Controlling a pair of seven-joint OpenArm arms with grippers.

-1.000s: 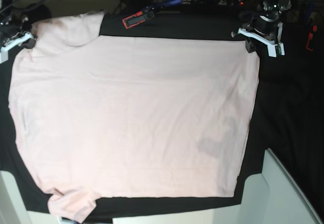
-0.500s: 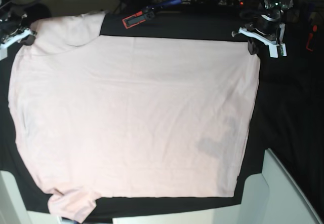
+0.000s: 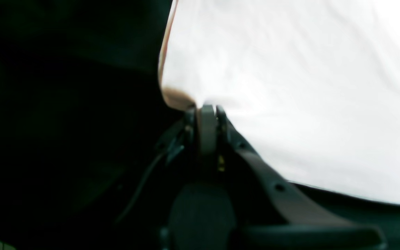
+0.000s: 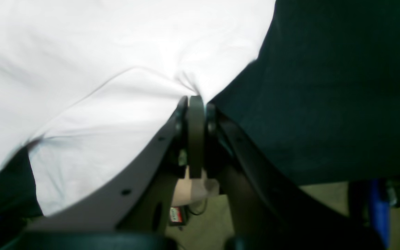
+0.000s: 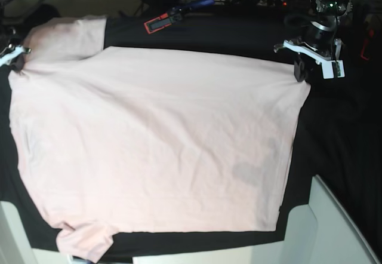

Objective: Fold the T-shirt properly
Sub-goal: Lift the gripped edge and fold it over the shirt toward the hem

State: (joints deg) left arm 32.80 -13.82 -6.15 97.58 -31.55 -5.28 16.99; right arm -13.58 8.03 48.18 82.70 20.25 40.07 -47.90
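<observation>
The left gripper, a black-fingered claw with a white bracket, has its tips pressed together on the upper corner of the large pale pink cotton T-shirt at the base view's right; the right gripper, also black-fingered with a white bracket, is pinching the shirt's opposite upper corner at that view's left, where small creases gather at the fingertips.

Outward from the two grips, the T-shirt lies spread across the black cloth that covers the table; its upper edge runs between the grippers, and soft diagonal folds run down from the right gripper's corner toward the middle; a flap of the same pink fabric extends beyond that edge near the right gripper, and a crumpled piece sticks out at the bottom left of the base view; a faint grey patch shows on the lower right part.

Beyond the upper edge, well apart from both grippers, lies a red, black and blue tool; pale grey-white panels stand along the near side, at the bottom of the base view.
</observation>
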